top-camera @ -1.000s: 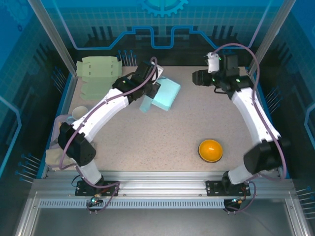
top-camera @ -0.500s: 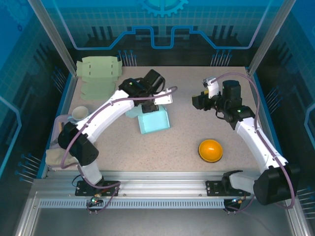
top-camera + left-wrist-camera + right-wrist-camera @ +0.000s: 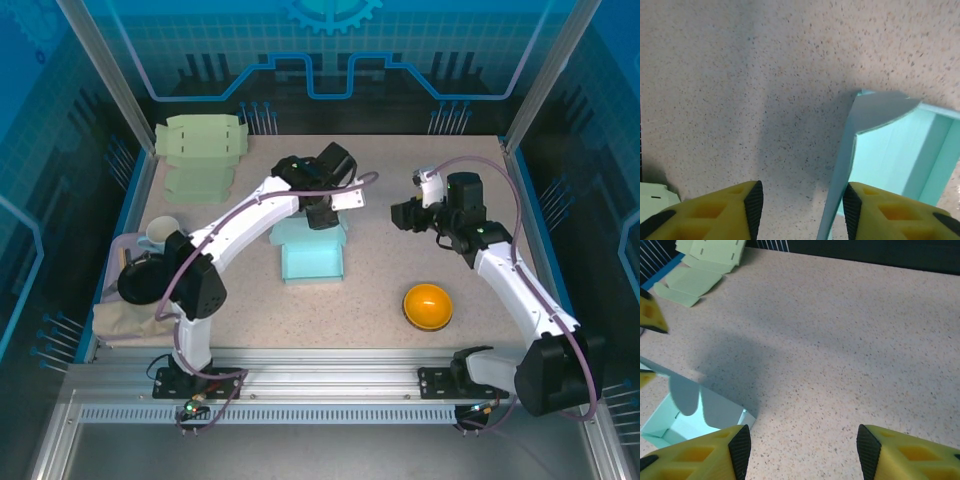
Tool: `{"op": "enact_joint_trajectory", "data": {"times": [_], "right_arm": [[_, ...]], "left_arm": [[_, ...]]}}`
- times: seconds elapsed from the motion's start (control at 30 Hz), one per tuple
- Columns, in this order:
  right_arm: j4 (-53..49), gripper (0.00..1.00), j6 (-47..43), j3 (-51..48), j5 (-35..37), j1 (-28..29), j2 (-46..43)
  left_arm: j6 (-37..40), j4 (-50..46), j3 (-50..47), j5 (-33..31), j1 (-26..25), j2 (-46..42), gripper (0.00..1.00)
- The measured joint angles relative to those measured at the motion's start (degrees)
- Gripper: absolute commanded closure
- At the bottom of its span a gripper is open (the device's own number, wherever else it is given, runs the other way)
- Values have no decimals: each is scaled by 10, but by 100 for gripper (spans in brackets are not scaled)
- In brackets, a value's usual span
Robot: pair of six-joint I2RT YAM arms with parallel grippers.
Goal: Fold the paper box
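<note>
Biggest risk, probably: the left gripper (image 3: 802,200) is seen with fingers spread, and 1 thin upright flap (image 3: 880,110) is left loose between them, so it could get bent or knocked flat by a careless drop. The teal paper box (image 3: 312,255) is sat mid-table, open-topped, apparently half folded. The right gripper (image 3: 800,445) is held unclenched over bare tabletop (image 3: 840,340), nothing grasped.

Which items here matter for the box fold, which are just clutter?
In play: light blue paper box; left gripper, open at its flap.
Clutter: green flat blanks, orange bowl, white cup, cloth.
</note>
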Motion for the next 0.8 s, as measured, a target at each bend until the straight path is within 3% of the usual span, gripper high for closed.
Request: {"op": "enact_joint_trajectory", "data": {"times": [0.1,0.17,0.27,0.3,0.4,0.47,0.57,0.8], "right_arm": [[-9,40,6,0,14,12,0],[-16,40,8,0,25,30,1],[-39,39,22,3,42,66,14],[-53,39,32,9,47,78,24],[-91,37,73,38,57,103,59],[-111,37,108,61,62,115,80],[-127,39,164,91,65,120,105],[-135,37,248,122,55,120,167]], "left_arm": [[-82,41,-72,42,18,-81,34],[-163,75,-132,63,48,-154,20],[-351,127,-223,100,135,-273,11],[-421,148,-258,125,177,-311,3],[-603,196,-353,183,280,-376,1],[-701,220,-403,223,309,-377,1],[-807,229,-428,255,313,-336,1],[-971,247,-428,280,313,-260,1]]}}
